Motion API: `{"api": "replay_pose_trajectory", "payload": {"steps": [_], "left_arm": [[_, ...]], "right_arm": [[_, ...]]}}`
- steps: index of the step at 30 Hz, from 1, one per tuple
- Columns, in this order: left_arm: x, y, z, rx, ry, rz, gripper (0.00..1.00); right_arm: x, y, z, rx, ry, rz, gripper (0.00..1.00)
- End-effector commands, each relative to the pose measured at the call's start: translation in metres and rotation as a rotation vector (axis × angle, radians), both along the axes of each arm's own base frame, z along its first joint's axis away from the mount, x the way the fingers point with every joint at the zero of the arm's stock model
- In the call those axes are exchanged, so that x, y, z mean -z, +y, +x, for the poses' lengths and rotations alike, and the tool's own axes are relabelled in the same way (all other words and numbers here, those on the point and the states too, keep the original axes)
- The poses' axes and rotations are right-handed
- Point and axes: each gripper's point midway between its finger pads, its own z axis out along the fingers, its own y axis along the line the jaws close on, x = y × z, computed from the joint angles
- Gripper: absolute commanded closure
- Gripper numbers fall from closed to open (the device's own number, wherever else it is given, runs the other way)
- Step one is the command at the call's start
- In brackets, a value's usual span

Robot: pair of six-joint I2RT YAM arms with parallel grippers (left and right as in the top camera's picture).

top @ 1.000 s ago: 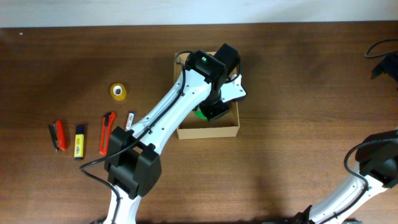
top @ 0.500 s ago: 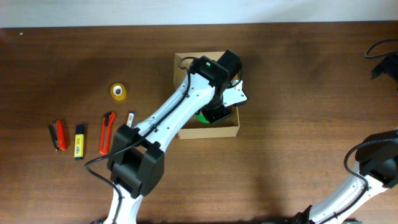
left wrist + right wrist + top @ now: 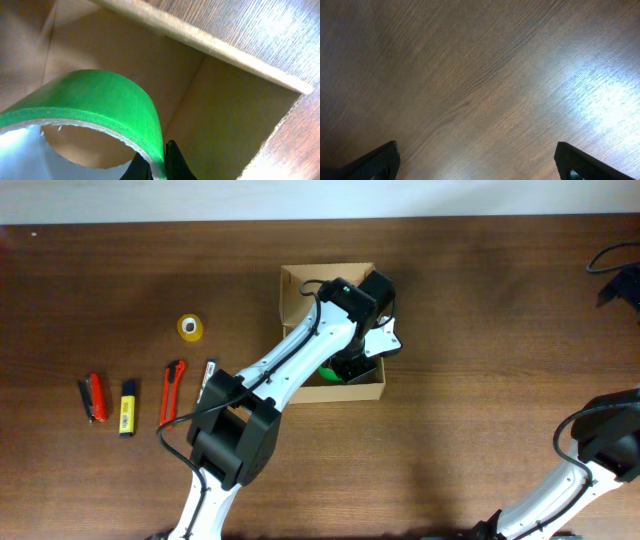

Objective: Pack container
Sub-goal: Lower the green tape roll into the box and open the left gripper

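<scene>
The container (image 3: 300,282) is an open tan cardboard box at the table's middle back. My left gripper (image 3: 345,368) reaches down inside it, shut on a roll of green tape (image 3: 328,375). In the left wrist view the green tape roll (image 3: 100,95) is pinched by its wall between my black fingertips (image 3: 175,162), inside the box walls (image 3: 225,120). My right gripper (image 3: 475,160) is open and empty over bare wood; its arm (image 3: 600,440) shows at the right edge of the overhead view.
On the table's left lie a yellow tape roll (image 3: 191,327), a red stapler (image 3: 93,397), a yellow highlighter (image 3: 127,407), an orange box cutter (image 3: 172,392) and a small white marker (image 3: 209,372). A black cable (image 3: 615,265) sits at the far right.
My left gripper has shifted a little right and lower into the box with the green tape. The right arm has not moved.
</scene>
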Motion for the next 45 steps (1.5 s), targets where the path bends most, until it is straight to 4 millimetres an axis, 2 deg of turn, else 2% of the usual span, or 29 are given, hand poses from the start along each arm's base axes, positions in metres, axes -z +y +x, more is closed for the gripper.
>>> {"api": "replay_pose_trajectory", "payload": {"steps": [1, 9, 30, 39, 45], "left_arm": [[0.005, -0.004, -0.001, -0.005, 0.009, -0.007, 0.99], [0.022, -0.004, -0.002, -0.005, 0.038, 0.012, 0.98], [0.022, -0.011, 0.005, 0.009, 0.008, -0.016, 0.98], [0.021, -0.027, -0.005, 0.068, 0.005, -0.033, 0.98], [0.021, -0.027, -0.005, 0.070, 0.003, -0.031, 0.98]], "right_arm": [[-0.011, 0.001, -0.003, -0.003, -0.017, -0.020, 0.01], [-0.011, 0.001, -0.003, -0.003, -0.017, -0.020, 0.01], [-0.011, 0.001, -0.003, -0.003, -0.017, -0.020, 0.01], [-0.011, 0.001, -0.003, -0.003, -0.017, -0.020, 0.01], [-0.011, 0.001, -0.004, -0.003, -0.017, -0.020, 0.01]]}}
